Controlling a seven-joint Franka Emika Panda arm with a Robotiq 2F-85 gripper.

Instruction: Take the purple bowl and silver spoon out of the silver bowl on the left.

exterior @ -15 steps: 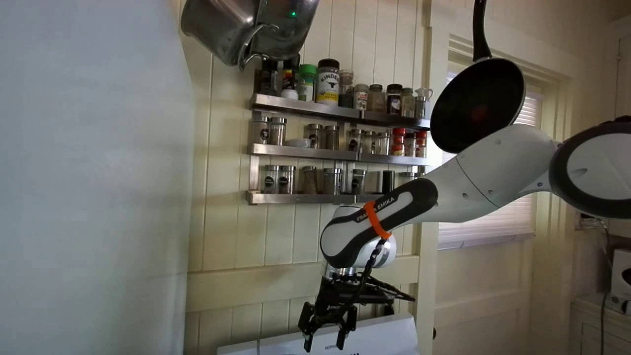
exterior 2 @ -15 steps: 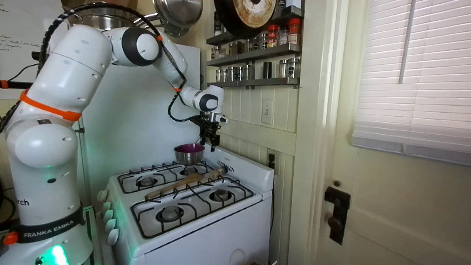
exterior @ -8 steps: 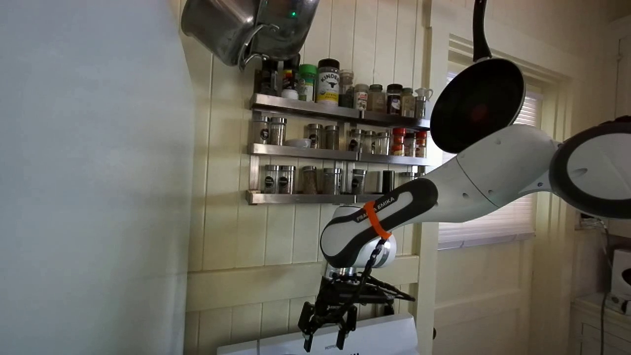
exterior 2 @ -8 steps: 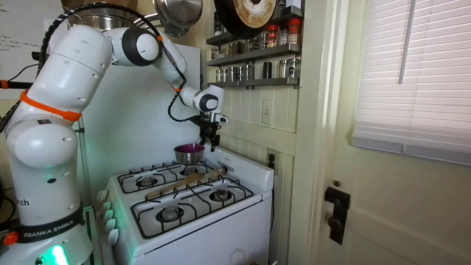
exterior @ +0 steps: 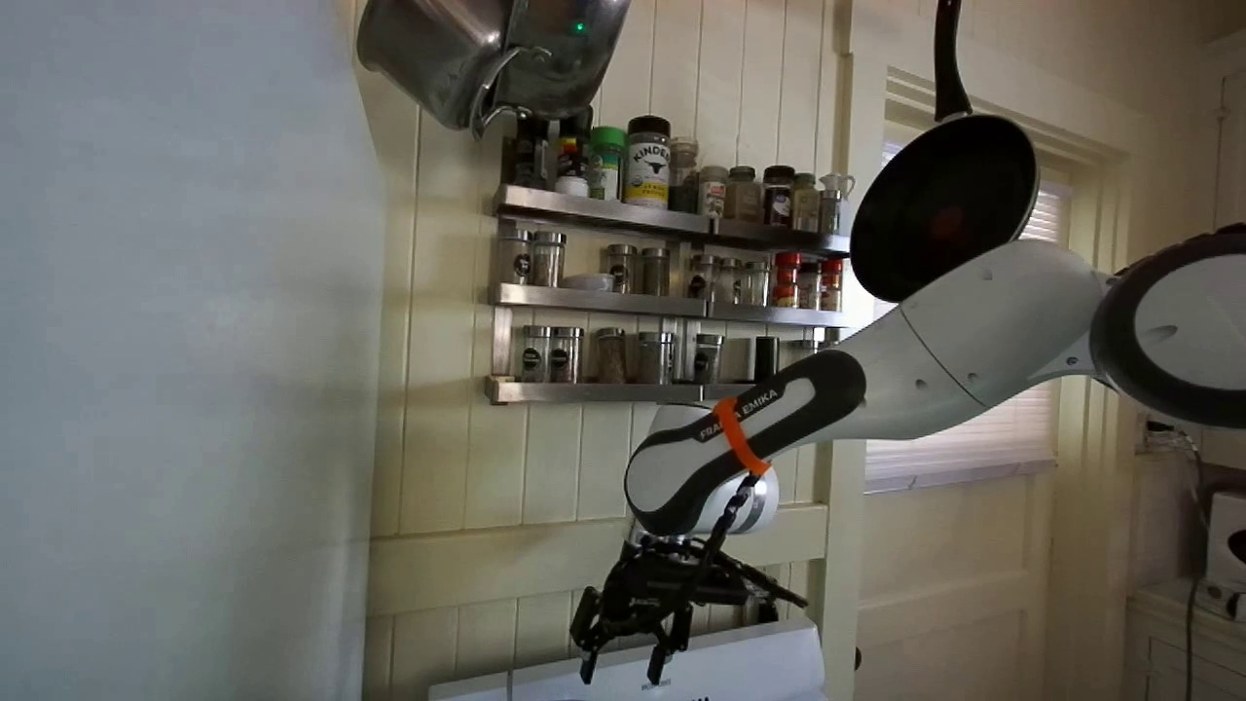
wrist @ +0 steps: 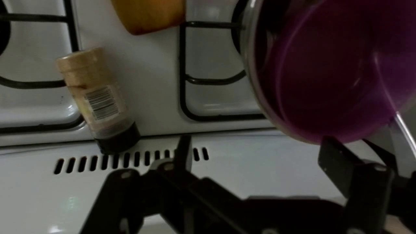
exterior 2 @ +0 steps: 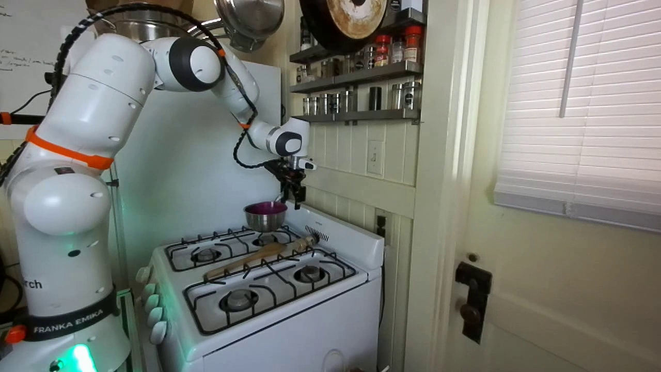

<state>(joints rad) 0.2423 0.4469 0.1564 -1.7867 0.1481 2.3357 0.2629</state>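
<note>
Empty and spread, the pincer [wrist: 260, 151] sits low in the wrist view, left of the silver spoon [wrist: 404, 128] slanting down-right from the purple bowl [wrist: 318, 81] inside the silver bowl [wrist: 250, 61] at upper right, so the reach likely goes rightward.

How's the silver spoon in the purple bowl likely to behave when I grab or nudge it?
The silver spoon is probably stiff: its handle has a metallic shine. That thin, smooth-looking handle may twist or slip in the pincer. Nudged, it could swing sideways, since it angles out past the rim of the purple bowl.
</note>
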